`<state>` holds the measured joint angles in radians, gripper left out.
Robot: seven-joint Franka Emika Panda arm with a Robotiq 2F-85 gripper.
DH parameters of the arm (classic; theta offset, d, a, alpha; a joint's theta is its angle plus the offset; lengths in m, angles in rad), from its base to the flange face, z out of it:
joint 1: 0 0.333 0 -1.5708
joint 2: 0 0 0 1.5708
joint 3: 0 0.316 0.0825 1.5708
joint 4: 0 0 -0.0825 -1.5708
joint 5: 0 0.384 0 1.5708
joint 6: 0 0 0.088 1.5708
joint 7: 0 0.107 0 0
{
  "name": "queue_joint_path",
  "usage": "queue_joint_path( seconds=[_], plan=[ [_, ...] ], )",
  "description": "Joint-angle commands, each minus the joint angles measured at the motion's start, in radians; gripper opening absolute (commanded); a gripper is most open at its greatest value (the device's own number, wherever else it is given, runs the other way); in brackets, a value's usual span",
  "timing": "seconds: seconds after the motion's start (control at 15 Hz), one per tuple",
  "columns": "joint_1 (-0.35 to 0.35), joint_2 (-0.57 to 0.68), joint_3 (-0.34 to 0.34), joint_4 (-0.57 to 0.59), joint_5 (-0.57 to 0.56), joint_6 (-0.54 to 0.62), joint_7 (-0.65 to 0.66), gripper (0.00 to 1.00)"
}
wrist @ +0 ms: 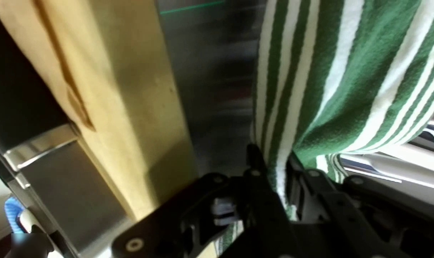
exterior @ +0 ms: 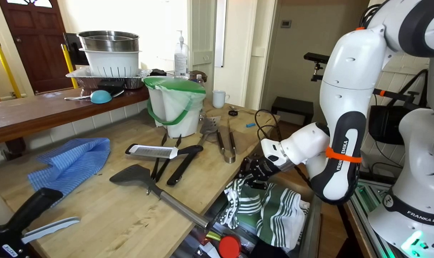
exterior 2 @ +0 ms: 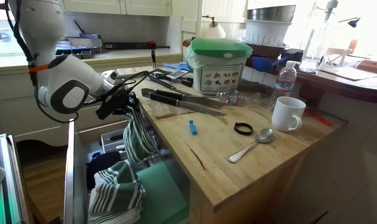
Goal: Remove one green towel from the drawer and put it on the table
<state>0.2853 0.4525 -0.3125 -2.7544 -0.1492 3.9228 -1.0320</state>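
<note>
Cabinets (exterior 2: pixel 148 7) and a tiled wall (exterior 2: pixel 123 26) fill the background around 11 o'clock, the clock being centred in an exterior view. At 10, the arm (exterior 2: pixel 44 28) hangs upright from the top, bends by an orange band (exterior 2: pixel 38 67), and its wrist section (exterior 2: pixel 79 74) slopes toward 4 o'clock. The drawer (exterior 2: pixel 76 174) stands open at 8 with a dark cloth (exterior 2: pixel 103 165) inside; nearer 7, a second towel (exterior 2: pixel 117 189), green with white stripes, lies crumpled in it. At 9, just beside the edge of the table (exterior 2: pixel 219 143), the gripper (wrist: pixel 274 161) is clamped on the green towel (exterior 2: pixel 135 133); in the wrist view, a striped fold runs between its fingertips (wrist: pixel 255 159). From there the towel hangs toward 6 o'clock, over the drawer; whether its lower end touches anything cannot be told. On the table, tongs (exterior 2: pixel 173 102) lie near the centre, and a blue piece (exterior 2: pixel 193 127) sits at 6. A bin (exterior 2: pixel 221 77) with a green lid (exterior 2: pixel 221 48) stands at 1, a dark ring (exterior 2: pixel 243 133) lies between 3 and 4, and a spoon (exterior 2: pixel 250 148) rests at 4, its bowl toward 2. Farther out stand a bottle (exterior 2: pixel 283 84) between 2 and 3 and a mug (exterior 2: pixel 285 113) at 3.
</note>
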Motion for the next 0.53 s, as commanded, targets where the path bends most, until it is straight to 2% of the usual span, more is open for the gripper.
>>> queue_joint_path(
  seconds=[0.0, 0.2, 0.27, 0.33, 0.47],
  plan=[
    [-0.021, -0.069, 0.022, 0.000, -0.022, -0.058, -0.171, 0.04],
    [-0.034, -0.114, 0.047, 0.003, -0.069, -0.098, -0.192, 0.04],
    [0.003, -0.133, 0.040, 0.004, -0.015, -0.131, -0.231, 0.04],
    [-0.059, -0.079, 0.089, 0.005, -0.031, -0.096, -0.108, 0.17],
    [-0.051, -0.107, 0.094, 0.004, -0.028, -0.129, -0.129, 0.17]
  ],
)
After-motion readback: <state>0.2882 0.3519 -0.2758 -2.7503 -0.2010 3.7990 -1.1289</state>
